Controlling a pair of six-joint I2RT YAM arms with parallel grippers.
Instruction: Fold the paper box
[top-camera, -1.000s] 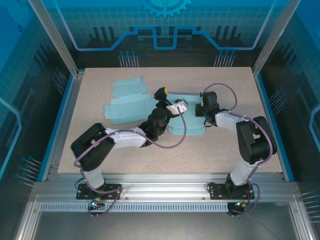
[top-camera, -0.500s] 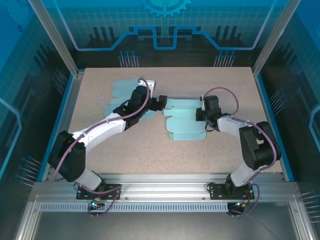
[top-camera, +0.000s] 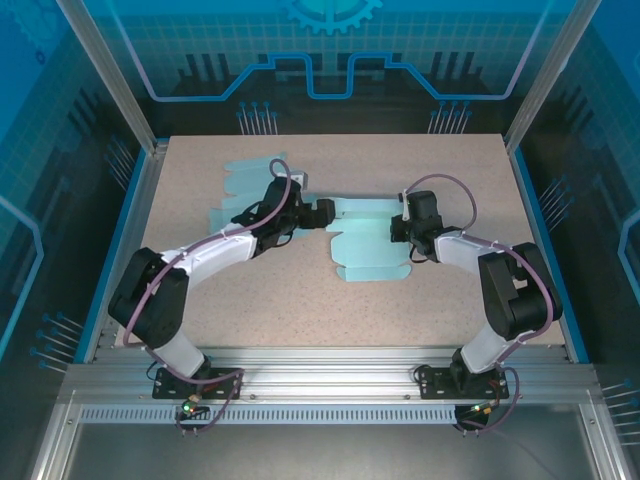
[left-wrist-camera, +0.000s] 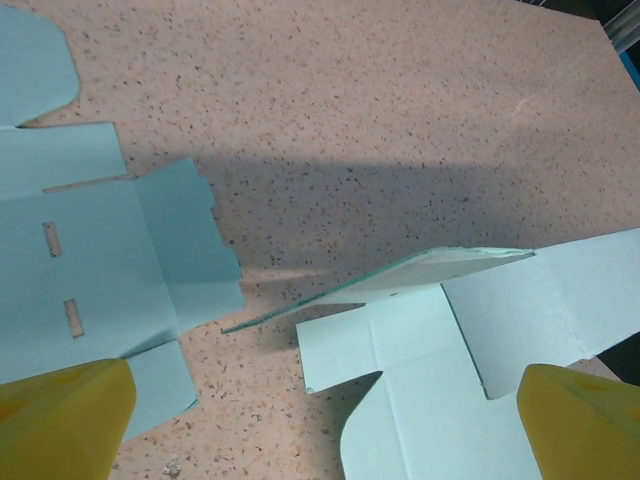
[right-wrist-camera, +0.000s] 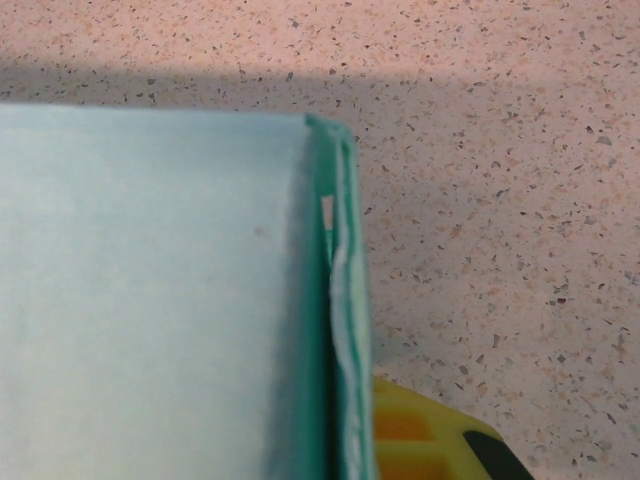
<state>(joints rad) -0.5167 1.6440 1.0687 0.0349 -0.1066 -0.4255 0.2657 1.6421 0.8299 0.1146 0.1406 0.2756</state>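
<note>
The paper box (top-camera: 368, 248) is a light teal die-cut blank lying mostly flat mid-table. My right gripper (top-camera: 404, 228) is shut on its right edge; in the right wrist view the doubled teal edge (right-wrist-camera: 340, 300) stands pinched against a yellow finger (right-wrist-camera: 420, 440). My left gripper (top-camera: 322, 212) hovers open at the blank's far left corner. In the left wrist view, the yellow fingertips (left-wrist-camera: 60, 420) are spread wide with nothing between them, above the paper box (left-wrist-camera: 450, 360). One flap (left-wrist-camera: 420, 275) of it is lifted off the table.
A second flat teal blank (top-camera: 250, 200) lies at the back left, partly under the left arm, also seen as the blank (left-wrist-camera: 90, 270) with slots. The speckled table (top-camera: 300, 300) is bounded by blue rails and aluminium posts.
The left arm has turned and come lower and now points right at the box's far left corner. The right gripper keeps its hold.
</note>
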